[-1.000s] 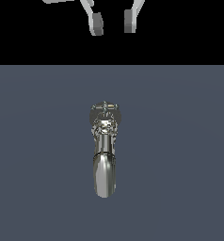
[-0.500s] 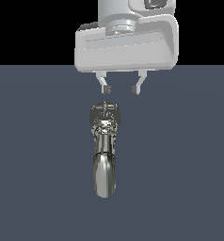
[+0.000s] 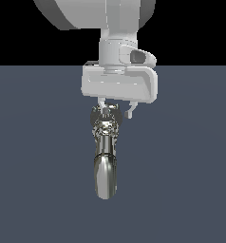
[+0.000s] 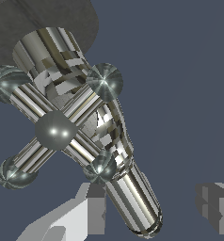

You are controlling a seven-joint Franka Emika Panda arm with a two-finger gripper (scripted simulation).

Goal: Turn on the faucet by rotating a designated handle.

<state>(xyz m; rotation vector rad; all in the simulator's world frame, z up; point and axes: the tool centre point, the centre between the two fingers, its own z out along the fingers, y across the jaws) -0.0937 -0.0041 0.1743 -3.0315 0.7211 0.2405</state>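
Observation:
A chrome faucet [image 3: 105, 159] stands on the grey-blue floor, its spout pointing toward the camera in the exterior view. Its cross handle [image 3: 106, 121] sits on top at the back, partly hidden by my hand. In the wrist view the cross handle [image 4: 55, 131] shows four ball-ended arms, and the spout [image 4: 132, 193] runs away from it. My gripper [image 3: 117, 110] is open and empty, low over the handle. One finger [image 4: 88, 209] is right beside a handle ball and the spout. The other finger [image 4: 216, 206] stands well off to the side. I cannot tell if anything touches.
The flat grey-blue floor [image 3: 191, 180] stretches around the faucet, with a black background behind it. My white hand and arm [image 3: 119, 85] hang over the back of the faucet.
My gripper has come down from the top of the exterior view and a little away from the camera. Its fingers now reach the level of the handle, and the hand covers the faucet's back.

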